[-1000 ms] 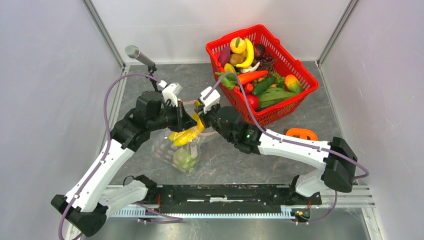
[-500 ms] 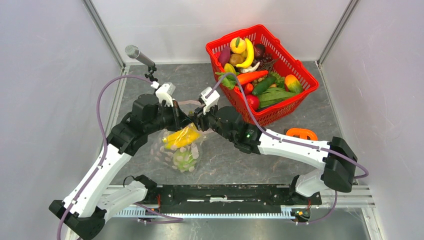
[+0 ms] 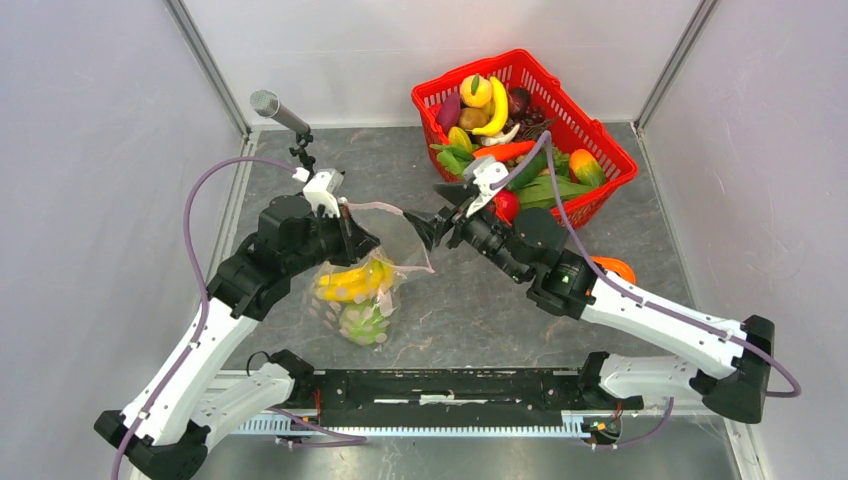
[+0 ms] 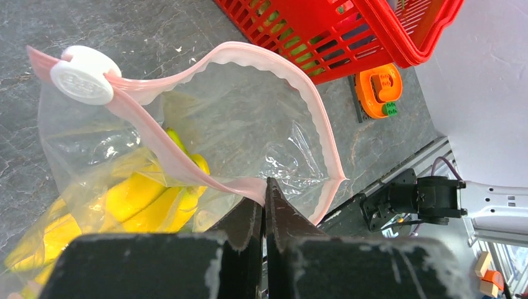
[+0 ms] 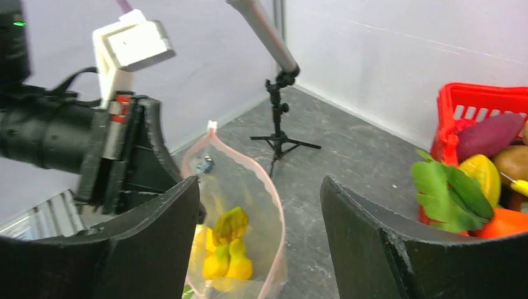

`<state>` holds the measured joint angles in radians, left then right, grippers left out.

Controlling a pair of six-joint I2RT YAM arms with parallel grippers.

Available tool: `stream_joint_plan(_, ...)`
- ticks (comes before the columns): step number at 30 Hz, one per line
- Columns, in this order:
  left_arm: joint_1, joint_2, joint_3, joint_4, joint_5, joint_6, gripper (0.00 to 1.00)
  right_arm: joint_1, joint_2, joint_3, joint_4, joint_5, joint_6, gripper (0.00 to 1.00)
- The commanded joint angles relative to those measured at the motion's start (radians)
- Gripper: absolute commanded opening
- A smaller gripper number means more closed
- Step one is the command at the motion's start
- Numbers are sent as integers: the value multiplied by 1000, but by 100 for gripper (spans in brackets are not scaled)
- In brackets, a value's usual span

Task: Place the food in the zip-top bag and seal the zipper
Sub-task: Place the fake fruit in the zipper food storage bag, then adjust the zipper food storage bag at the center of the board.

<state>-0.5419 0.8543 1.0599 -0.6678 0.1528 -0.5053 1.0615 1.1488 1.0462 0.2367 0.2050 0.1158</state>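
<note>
A red mesh basket [image 3: 580, 107] is set toward the far right of a grey marbled table [image 3: 470, 310]. A microphone [image 3: 278, 112] is mounted on a small black tripod [image 5: 280, 140] well to the left of the basket, with its head tilted up and away from the basket. An orange plastic piece [image 4: 381, 90] is laid on the table just on the near side of the basket. A black rail [image 3: 450, 385] is fixed along the table's near edge, well apart from the basket. Pale walls [image 3: 400, 50] are seen behind the basket.
</note>
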Motion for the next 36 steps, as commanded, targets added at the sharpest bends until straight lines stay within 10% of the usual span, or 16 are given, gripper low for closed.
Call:
stream_joint_plan(1, -3, -14, -3, 68, -2, -17, 2, -27, 53, 11, -125, -20, -4, 75)
stream_joint_plan(12, -3, -23, 3, 69, 25, -22, 2, -71, 210, 80, -235, -12, -3, 63)
stream_joint_plan(19, -3, -17, 5, 70, 18, -14, 2, -76, 120, 11, -88, -94, -46, 0)
stream_joint_plan(27, 0, -40, 87, -14, -239, 49, 2, -75, -40, 3, -36, -306, -98, 0)
stream_joint_plan(36, 2, -56, 128, 47, -208, 43, 2, -75, 27, 5, -55, -211, -24, 0)
